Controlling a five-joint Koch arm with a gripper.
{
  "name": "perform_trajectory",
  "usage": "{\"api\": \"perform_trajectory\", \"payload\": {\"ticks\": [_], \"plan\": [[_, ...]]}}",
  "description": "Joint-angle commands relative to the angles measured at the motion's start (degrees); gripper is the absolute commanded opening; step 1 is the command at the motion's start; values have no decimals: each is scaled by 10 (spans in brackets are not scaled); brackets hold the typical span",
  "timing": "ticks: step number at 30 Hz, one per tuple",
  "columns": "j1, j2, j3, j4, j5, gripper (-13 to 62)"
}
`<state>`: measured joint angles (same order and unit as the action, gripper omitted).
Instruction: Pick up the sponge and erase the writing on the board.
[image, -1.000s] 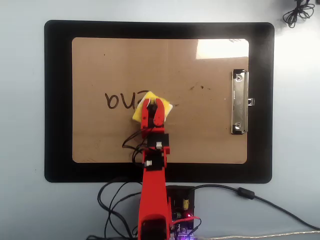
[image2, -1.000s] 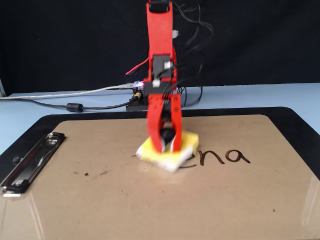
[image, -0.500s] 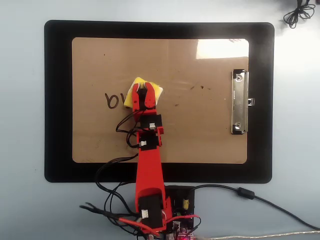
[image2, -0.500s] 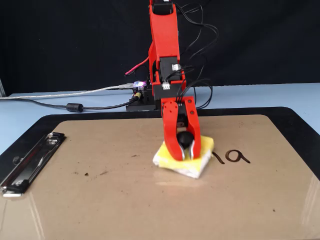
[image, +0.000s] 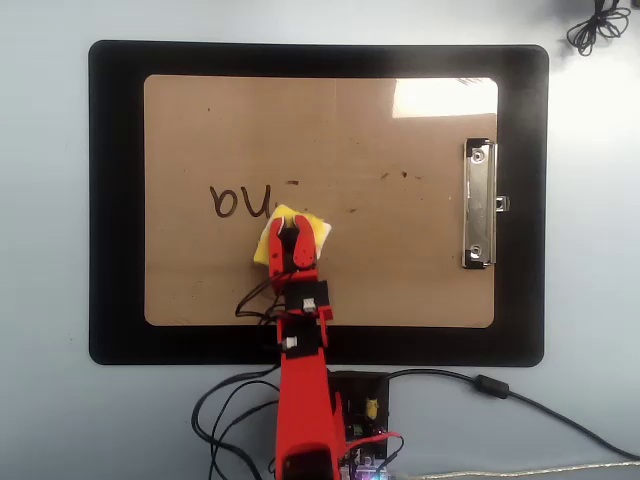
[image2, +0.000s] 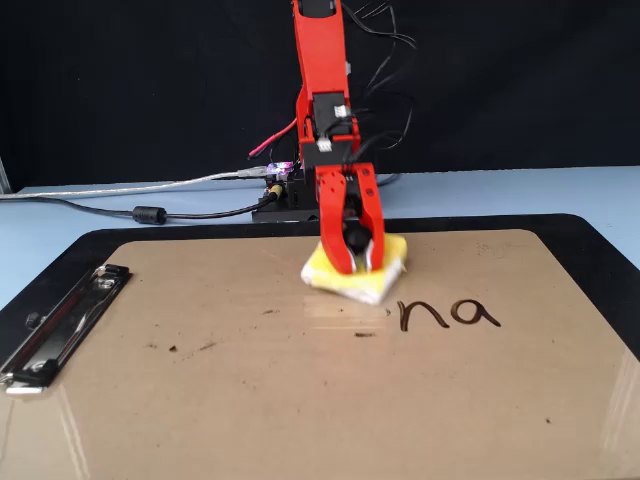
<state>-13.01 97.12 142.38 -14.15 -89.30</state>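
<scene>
Red arm reaching forward and down, pincer (image2: 352, 262) clamped, fingertips pointing downward

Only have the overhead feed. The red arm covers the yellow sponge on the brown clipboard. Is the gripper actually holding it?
Observer: Yes. The fixed view shows the red gripper shut on the small yellow square sponge, jaws pinching its round black knob.
Operator: Sponge down on the board?
Observer: Looks so. Its white near edge appears to rest on the tan hardboard clipboard, slightly tilted.
Operator: Remaining writing?
Observer: The dark brown marker letters read "na" upright from that side, just right of the sponge.
</scene>
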Motion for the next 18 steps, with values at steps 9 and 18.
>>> {"api": "perform_trajectory", "payload": {"ticks": [9, 18], "plan": [[13, -34, -28, -15, -11, -80], [30, 25, 18, -16, -18, -80]]}}
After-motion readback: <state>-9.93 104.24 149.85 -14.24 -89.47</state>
